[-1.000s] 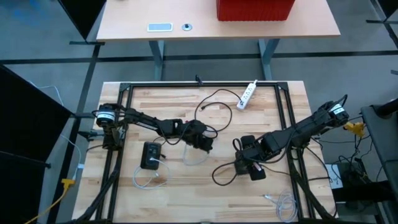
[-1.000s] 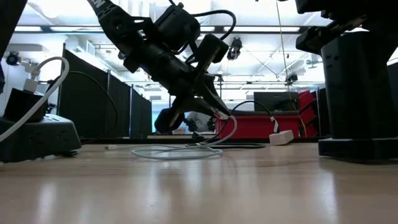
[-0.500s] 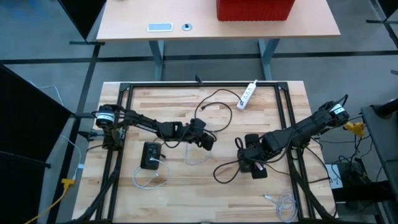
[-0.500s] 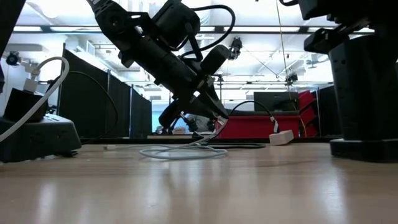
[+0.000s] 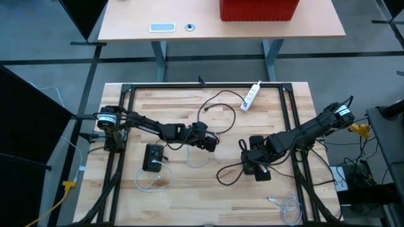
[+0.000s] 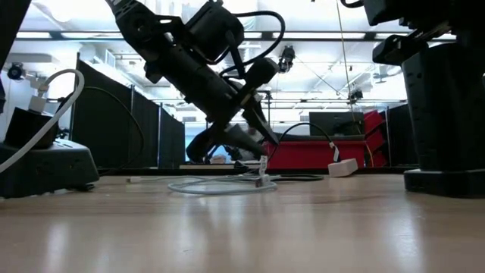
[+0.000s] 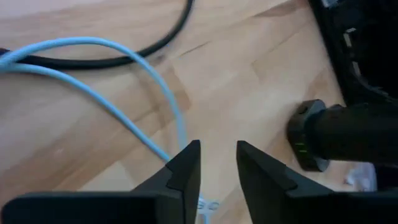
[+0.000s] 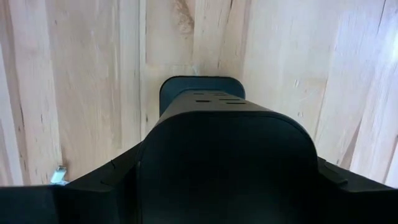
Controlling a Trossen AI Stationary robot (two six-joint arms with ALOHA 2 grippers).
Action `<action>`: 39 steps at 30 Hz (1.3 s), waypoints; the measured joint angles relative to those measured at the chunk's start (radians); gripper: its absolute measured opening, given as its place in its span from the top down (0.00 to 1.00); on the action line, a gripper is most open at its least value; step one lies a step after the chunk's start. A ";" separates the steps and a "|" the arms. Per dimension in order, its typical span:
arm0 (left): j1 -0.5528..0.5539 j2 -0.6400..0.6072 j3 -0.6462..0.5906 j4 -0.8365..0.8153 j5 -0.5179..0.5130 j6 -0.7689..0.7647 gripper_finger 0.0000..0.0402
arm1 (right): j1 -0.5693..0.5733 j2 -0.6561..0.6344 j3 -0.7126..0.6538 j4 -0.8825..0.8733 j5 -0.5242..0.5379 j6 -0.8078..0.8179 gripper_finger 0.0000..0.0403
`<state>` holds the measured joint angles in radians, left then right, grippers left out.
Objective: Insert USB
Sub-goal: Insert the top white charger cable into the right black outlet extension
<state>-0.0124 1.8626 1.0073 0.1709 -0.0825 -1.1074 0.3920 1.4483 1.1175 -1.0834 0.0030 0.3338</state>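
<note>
We see the left gripper (image 7: 217, 163) with its dark fingers parted and nothing between them, and the pale blue USB cable (image 7: 130, 93) lies loose on the wooden table (image 7: 249, 74) directly beneath and just ahead of it, its silver plug (image 6: 261, 180) resting on the boards. Farther off, the right gripper (image 5: 252, 165) grasps a black rectangular box (image 8: 217, 162).

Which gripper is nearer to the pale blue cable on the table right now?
Left. The left gripper hovers right over the pale blue cable, its fingers parted above the plug end. The right gripper sits farther off toward the table's right side, closed around a black box.
</note>
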 joint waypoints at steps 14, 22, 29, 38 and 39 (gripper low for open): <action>-0.039 -0.051 0.150 -0.354 0.002 1.387 0.60 | 0.000 0.000 0.001 0.001 -0.001 -0.002 0.35; -0.092 0.020 0.175 -0.379 -0.326 2.509 0.60 | 0.000 0.001 0.001 0.004 -0.002 0.046 0.35; -0.097 0.061 0.172 -0.400 -0.225 3.004 0.60 | 0.005 0.001 0.001 0.011 -0.002 0.065 0.35; -0.111 0.076 0.170 -0.371 -0.159 3.171 0.68 | 0.005 0.001 0.001 0.016 -0.002 0.064 0.35; -0.111 0.076 0.171 -0.363 -0.150 3.173 0.69 | 0.005 0.001 0.001 0.016 -0.002 0.064 0.35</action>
<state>-0.1232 1.9390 1.1782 -0.1924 -0.2326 2.0654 0.3967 1.4494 1.1183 -1.0669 0.0010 0.3982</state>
